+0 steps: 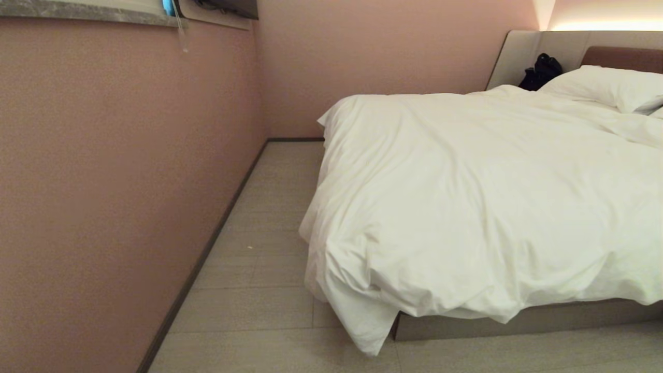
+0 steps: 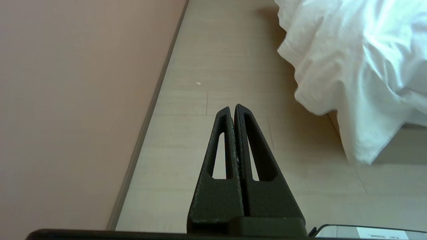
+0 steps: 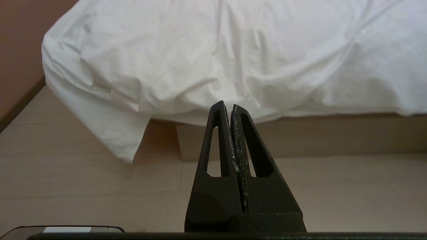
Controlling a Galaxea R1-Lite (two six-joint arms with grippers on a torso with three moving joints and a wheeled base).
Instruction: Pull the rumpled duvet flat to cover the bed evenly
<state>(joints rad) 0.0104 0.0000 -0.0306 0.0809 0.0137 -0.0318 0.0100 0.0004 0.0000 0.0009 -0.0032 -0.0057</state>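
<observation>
From the head view, the duvet [image 1: 487,197] lies over the bed [image 1: 518,318] and reaches up to a pillow [image 1: 606,85] at the brown headboard [image 1: 621,57]. It is bunched at the foot corner, where one tail [image 1: 362,324] hangs down to the wooden floor [image 1: 259,290], so the cover is not yet even. A black object [image 1: 541,71] sits beside the pillow; I cannot tell what it is. Neither arm appears here.

At the left wrist view, the left end effector [image 2: 232,107] has its fingers pressed together, holding nothing, over the floor between the pink wall [image 2: 73,100] and the hanging corner. It is moving, and no grasp has begun.

At the right wrist view, the right end effector [image 3: 226,104] is also pressed together and empty, pointing at the duvet's lower edge above the bed base [image 3: 333,133], well apart from it.
</observation>
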